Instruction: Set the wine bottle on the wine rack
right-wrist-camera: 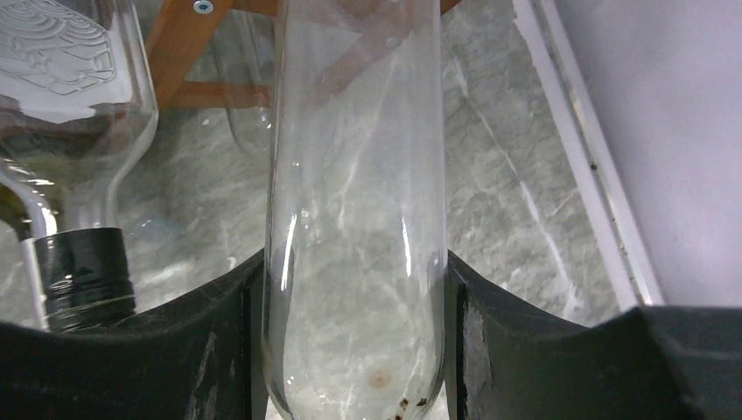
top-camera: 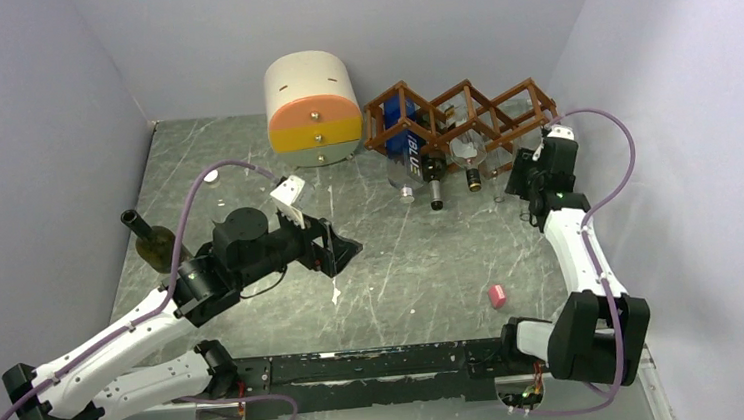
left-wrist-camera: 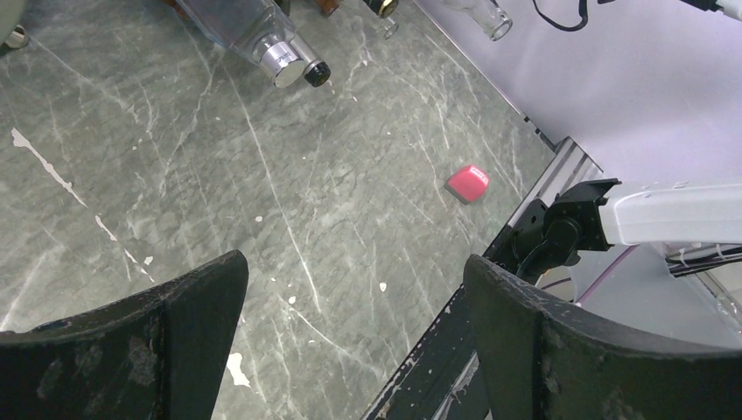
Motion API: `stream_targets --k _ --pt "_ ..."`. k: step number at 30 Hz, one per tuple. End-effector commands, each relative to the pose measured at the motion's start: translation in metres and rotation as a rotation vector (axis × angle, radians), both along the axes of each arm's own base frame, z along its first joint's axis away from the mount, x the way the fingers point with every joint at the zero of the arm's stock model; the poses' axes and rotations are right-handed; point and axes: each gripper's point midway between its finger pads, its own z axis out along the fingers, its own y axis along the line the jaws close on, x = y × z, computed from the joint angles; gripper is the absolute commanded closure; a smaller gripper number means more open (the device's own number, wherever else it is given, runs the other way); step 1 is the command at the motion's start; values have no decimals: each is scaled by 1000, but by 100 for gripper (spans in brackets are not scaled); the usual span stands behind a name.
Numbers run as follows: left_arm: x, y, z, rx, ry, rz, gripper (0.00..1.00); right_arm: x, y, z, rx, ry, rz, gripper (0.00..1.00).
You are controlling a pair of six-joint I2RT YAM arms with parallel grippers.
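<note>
Right wrist view: the right gripper (right-wrist-camera: 354, 302) is pinching a clear glass bottle (right-wrist-camera: 354, 131). Both black fingers (right-wrist-camera: 219, 350) are pressed against its smooth sides, with the glass filling the gap between them. The bottle runs straight ahead of the fingers toward the reddish-brown bars of the wine rack (right-wrist-camera: 179, 44), which show through its far part. Whether it rests on a bar yet cannot be told.

Judgement on the step: this is the seating of the bottle in the rack's end cell.
- Keep the bottle's axis in line with the cell opening and feed it forward without twisting.
- An embossed clear bottle (right-wrist-camera: 74, 87) with a black cap (right-wrist-camera: 83, 271) lies close on the gripper's left, so keep a gap on that side.
- Release only once the body bears on the bars; smooth glass may slide back out.

Left wrist view: the left gripper (left-wrist-camera: 354, 289) is spread wide with nothing between its fingers. Below it is only the marbled table (left-wrist-camera: 175, 175), with a small pink block (left-wrist-camera: 468, 184) ahead.

Not determinable:
- Both ends of the held bottle are cut off by the frame.
- From above, its clear glass is nearly lost against the rack.
- A dark green bottle (top-camera: 155, 242) sits beside the left arm — upright or leaning, I cannot say.
</note>
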Motion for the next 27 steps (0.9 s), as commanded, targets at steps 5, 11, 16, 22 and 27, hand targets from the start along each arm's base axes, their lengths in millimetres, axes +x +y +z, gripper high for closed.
stream_targets --k 5,11,16,22,27 --pt "-1 -8 -1 26 7 -34 3 25 -20 20 -234 -109 98 100" --pt "4 -11 -10 69 33 -23 3 46 -25 21 -312 -110 213 100" --pt "2 -14 -10 59 46 -35 3 63 -18 13 -259 -111 354 100" --pt "4 -15 -12 74 48 -32 3 80 -18 24 -231 -153 366 100" --pt "6 -15 -16 85 60 -24 3 86 -20 18 -211 -147 344 96"
